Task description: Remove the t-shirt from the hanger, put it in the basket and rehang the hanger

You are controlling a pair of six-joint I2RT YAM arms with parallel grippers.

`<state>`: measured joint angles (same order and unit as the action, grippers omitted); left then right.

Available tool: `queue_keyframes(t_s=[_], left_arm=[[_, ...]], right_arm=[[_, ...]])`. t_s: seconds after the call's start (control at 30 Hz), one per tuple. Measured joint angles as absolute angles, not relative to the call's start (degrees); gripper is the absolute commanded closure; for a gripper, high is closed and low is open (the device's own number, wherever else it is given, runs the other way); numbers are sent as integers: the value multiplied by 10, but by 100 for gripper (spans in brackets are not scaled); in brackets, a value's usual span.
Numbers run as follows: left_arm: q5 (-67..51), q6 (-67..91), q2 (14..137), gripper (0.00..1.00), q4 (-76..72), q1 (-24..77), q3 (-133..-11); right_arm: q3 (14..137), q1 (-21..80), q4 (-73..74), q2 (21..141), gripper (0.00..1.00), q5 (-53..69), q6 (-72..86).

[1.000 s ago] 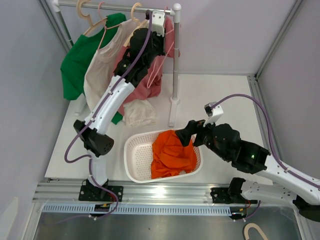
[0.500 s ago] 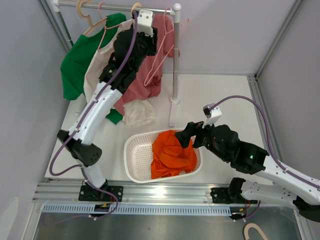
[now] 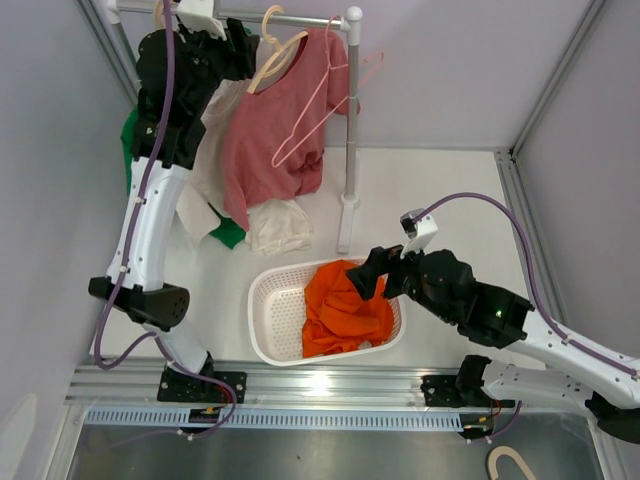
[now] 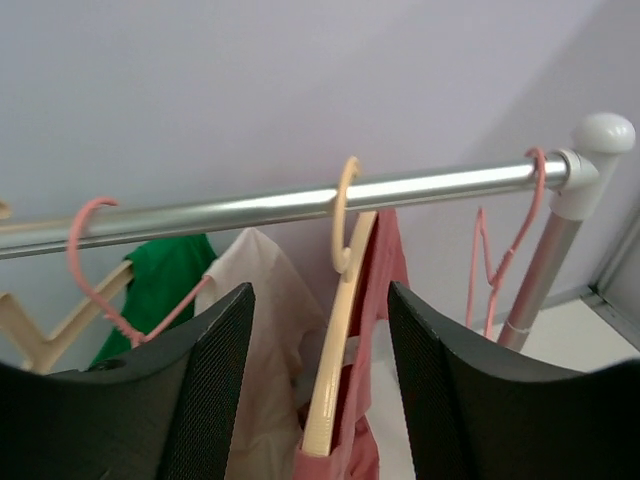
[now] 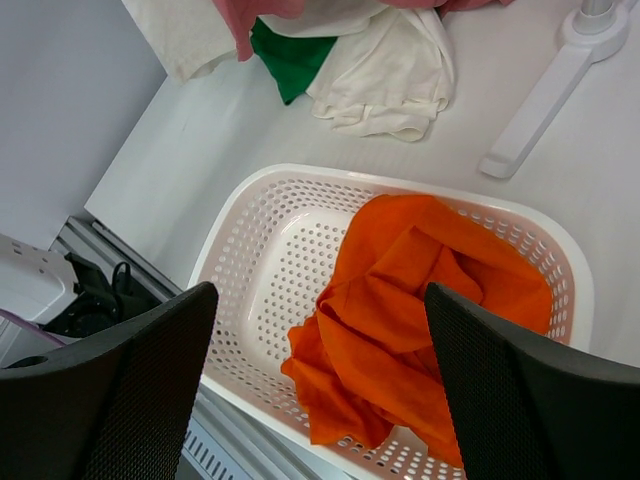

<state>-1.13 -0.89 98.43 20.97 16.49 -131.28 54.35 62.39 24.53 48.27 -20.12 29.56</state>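
Left wrist view: left claw point(image 4: 320, 385) wide open, gripping nothing; cream hanger point(image 4: 335, 370) between fingers, hooked on rail point(image 4: 230, 208).
Top view alone shows whole pink t-shirt point(image 3: 275, 130) hanging on that hanger.
Right wrist view: right claw point(image 5: 320, 390) open, empty, above orange garment point(image 5: 400, 300) in basket point(image 5: 250, 225) on table point(image 5: 200, 130).

A white perforated basket point(image 3: 262, 310) sits on the desk point(image 3: 440, 190), holding 1 crumpled orange garment point(image 3: 340, 305). A cream cloth point(image 3: 280, 225) lies on the desk near it.
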Motion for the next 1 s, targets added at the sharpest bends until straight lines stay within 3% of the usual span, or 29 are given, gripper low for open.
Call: queue_keyframes(t_s=[0.2, 0.37, 0.6, 1.0], left_arm=[[-101, -16, 1023, 22, 236, 152, -1320], [-145, -18, 1051, 24, 253, 133, -1321], [-155, -19, 1058, 37, 253, 126, -1321], [-182, -20, 1093, 39, 248, 126, -1331]], right_arm=[[543, 624, 245, 483, 7, -200, 297], [543, 624, 245, 485, 7, -196, 297], [543, 623, 245, 496, 7, -190, 297], [543, 615, 241, 500, 7, -186, 298]])
